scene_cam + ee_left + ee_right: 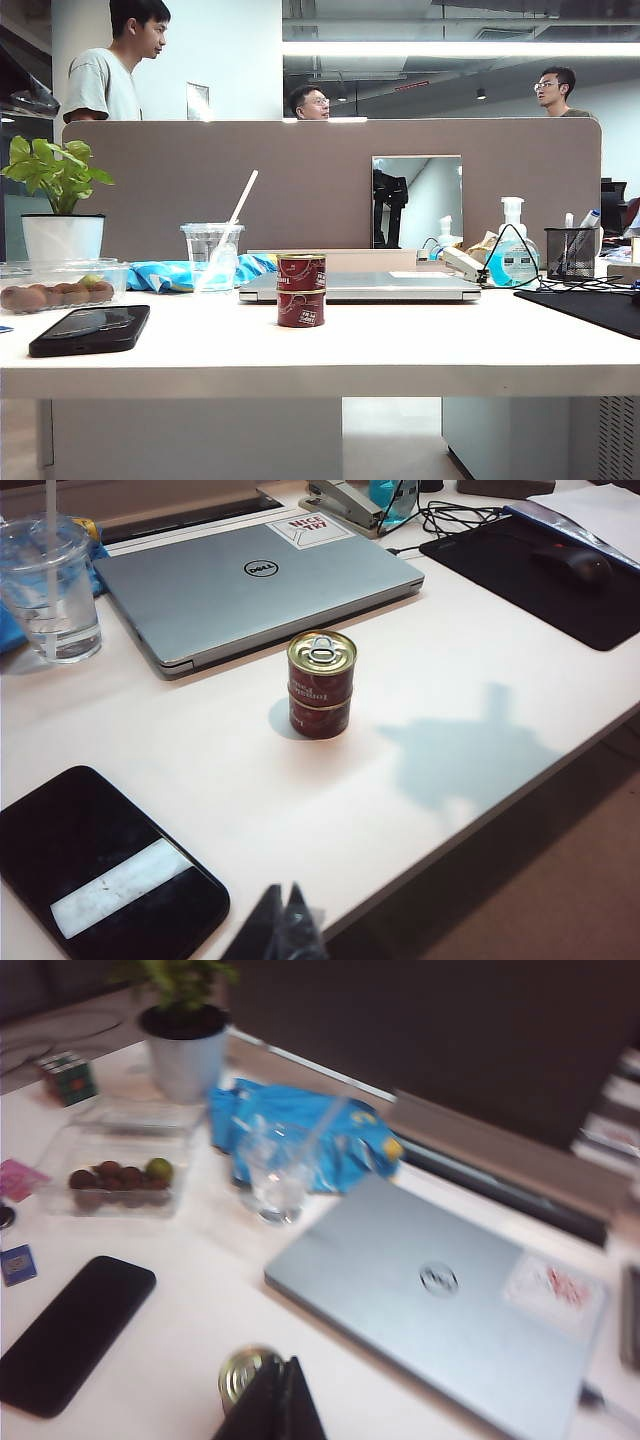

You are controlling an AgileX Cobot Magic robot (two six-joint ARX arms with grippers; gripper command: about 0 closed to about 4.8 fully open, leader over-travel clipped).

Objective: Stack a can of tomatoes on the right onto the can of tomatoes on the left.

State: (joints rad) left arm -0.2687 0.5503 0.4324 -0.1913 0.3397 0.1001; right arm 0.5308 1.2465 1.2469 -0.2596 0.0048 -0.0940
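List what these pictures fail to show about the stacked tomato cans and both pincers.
- Lower red tomato can: right wrist view, mostly hidden by the shut right pincer and the frame edge.
- Can label text: exterior view, too small.
- Left pincer: left wrist view, cut off by the edge.
- Right pincer: absent from the exterior view.

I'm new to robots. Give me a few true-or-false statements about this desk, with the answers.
1. One tomato can sits on top of the other can. True.
2. The laptop is open. False: its lid is shut.
3. The right gripper holds a can. False: its fingers are shut on nothing, above the stack.
4. A black phone lies flat on the table. True.
5. The left gripper touches the cans. False: it is well apart from them, fingers shut.
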